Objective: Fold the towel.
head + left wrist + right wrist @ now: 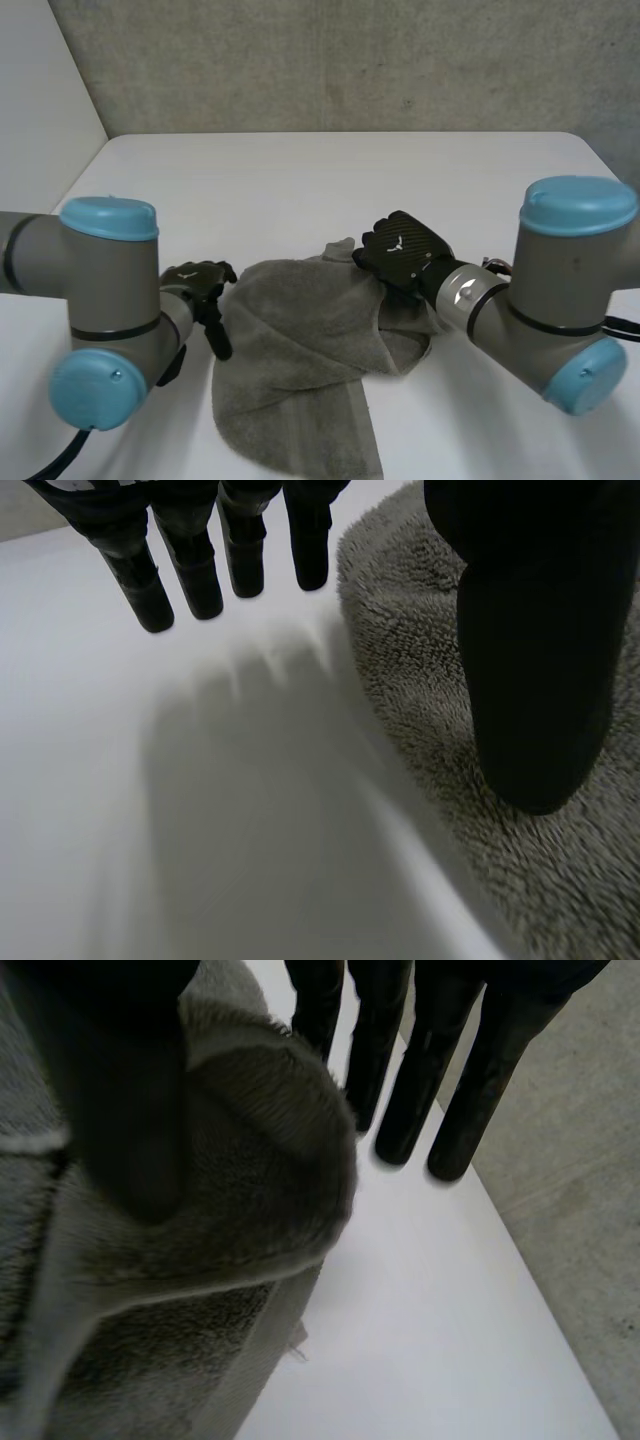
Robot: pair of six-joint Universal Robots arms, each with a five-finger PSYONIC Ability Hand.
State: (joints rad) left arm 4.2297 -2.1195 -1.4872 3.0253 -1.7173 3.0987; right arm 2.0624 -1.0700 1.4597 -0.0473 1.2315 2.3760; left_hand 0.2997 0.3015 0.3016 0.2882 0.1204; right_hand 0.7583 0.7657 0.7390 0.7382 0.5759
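A grey towel [300, 340] lies crumpled on the white table [300, 180], with a long strip running toward the front edge. My left hand [200, 280] hangs at the towel's left edge. In its wrist view its straight fingers [200, 570] are above bare table and its thumb [530, 680] is over the towel [420, 680], so it is open. My right hand [405, 245] is over the towel's far right part. There its thumb [130, 1110] rests on a raised fold of towel [250, 1190], and its straight fingers [420, 1090] stand just beyond the fold.
A grey concrete wall [350, 60] stands behind the table. Bare table top [320, 170] stretches from the towel to the wall. Both arms reach in from the left and right sides.
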